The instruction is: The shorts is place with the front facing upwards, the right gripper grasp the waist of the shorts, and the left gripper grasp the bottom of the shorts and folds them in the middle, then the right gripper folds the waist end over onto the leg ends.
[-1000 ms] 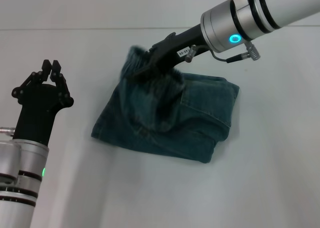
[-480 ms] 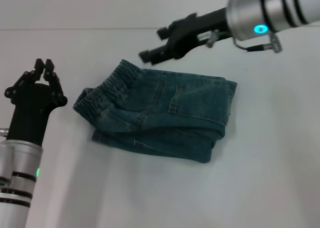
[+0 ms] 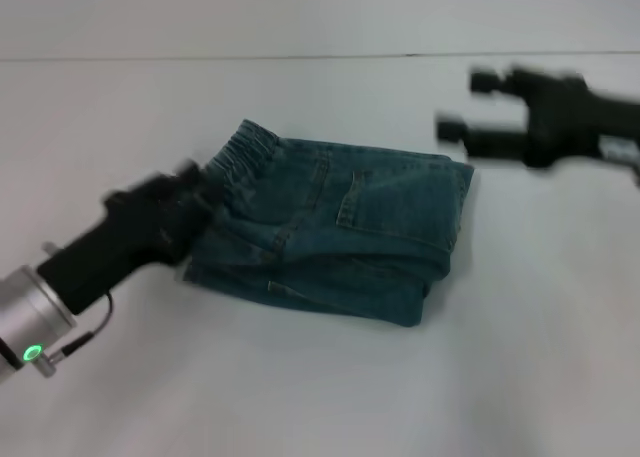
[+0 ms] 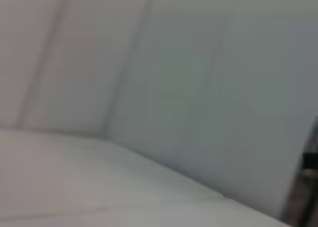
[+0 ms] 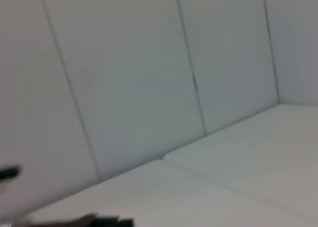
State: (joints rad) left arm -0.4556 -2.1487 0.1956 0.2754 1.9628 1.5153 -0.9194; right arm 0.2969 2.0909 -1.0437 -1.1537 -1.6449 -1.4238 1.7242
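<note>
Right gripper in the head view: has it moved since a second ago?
Yes. The right gripper was down on the shorts at their waist end; it now sits off their right edge, above the table, fingers open.

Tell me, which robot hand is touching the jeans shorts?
Neither. The left gripper hovers above the elastic waist end of the folded shorts, over their left edge. The right gripper hangs open off to the shorts' right, clear of the fabric.

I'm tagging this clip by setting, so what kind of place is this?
Probably a robot test bench or lab: folded blue denim shorts lie alone on a plain white tabletop, with bare white panelled walls behind.
</note>
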